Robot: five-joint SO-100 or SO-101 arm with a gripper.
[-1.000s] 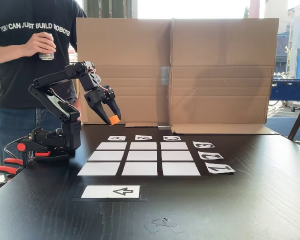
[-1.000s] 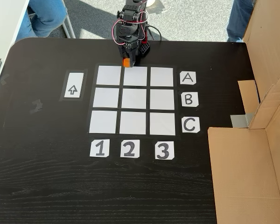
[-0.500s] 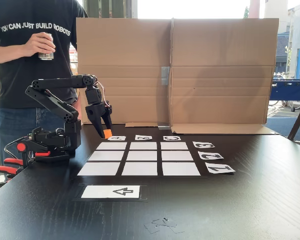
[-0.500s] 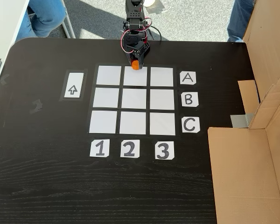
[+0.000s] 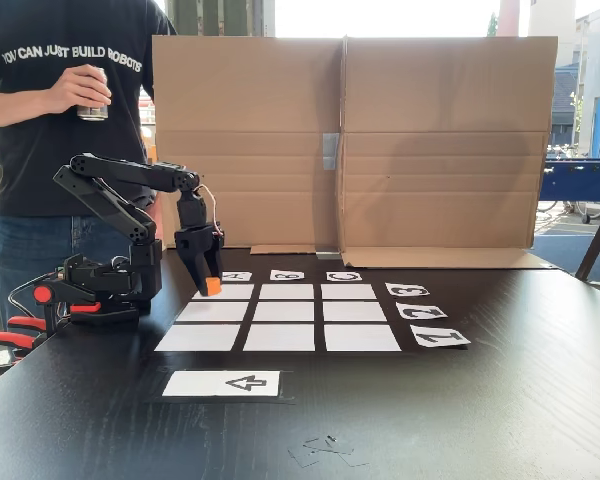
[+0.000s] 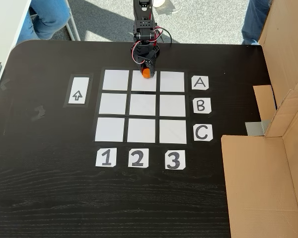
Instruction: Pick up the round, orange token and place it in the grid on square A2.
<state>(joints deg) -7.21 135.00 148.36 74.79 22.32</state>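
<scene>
Presently, item by item:

Hand (image 5: 211, 287): closed on the token (image 5: 212, 286), pointing straight down; over the last second it has swung from a raised, tilted pose behind the grid to a vertical one low over the cells nearest the arm's base. In a fixed view from above it appears at (image 6: 146, 72).

Token, orange, at (image 6: 146, 73) in that view: held between the fingertips, at the arm-side edge of square A2 (image 6: 144, 82), the middle cell of the row beside card "A" (image 6: 200, 82). From the side it looks just above the paper; whether it touches cannot be told.

Grid (image 5: 280, 318): nine white cells on the dark table (image 5: 500, 400), all lying flat, none carrying anything. The letter cards and the number cards (image 6: 137, 158) are in place along two edges.

Arrow card (image 5: 223, 383): apart from the grid, untouched.

Person (image 5: 50, 130): standing behind the arm, holding a can (image 5: 92, 108). Cardboard screen (image 5: 440, 140): upright at the table's far side.

Assessment: the carry looks nearly done and the descent over the right cell is under way. What remains, by judgement, is a short reach further onto the cell, then release, since the token sits near the cell's edge rather than its middle. Risk: letting go here could leave it straddling the black border
</scene>
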